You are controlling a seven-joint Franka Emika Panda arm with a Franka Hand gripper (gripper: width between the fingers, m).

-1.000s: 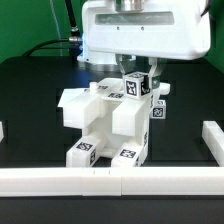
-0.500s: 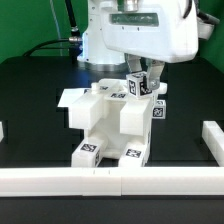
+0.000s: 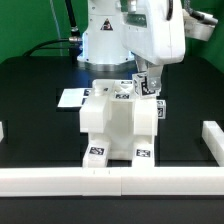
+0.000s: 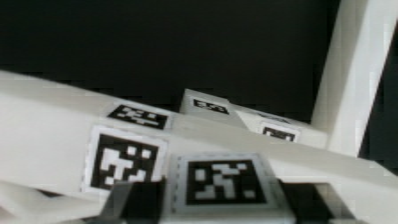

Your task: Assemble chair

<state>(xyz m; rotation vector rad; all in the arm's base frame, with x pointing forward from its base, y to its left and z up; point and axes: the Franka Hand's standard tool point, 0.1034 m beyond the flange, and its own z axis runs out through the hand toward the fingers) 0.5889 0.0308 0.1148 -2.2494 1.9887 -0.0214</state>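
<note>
Exterior view: gripper (image 3: 144, 80) pinching a tagged white part (image 3: 148, 91) at the chair (image 3: 115, 125) top. Advisable, by judgement: hold the part square and press gently, without shoving the chair.

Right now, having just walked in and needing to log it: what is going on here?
One robot arm is working on a partly assembled white chair standing on the black table. Its end effector is shut on a tagged piece at the chair's top, toward the exterior view's right. White rails border the table's near edge.
</note>
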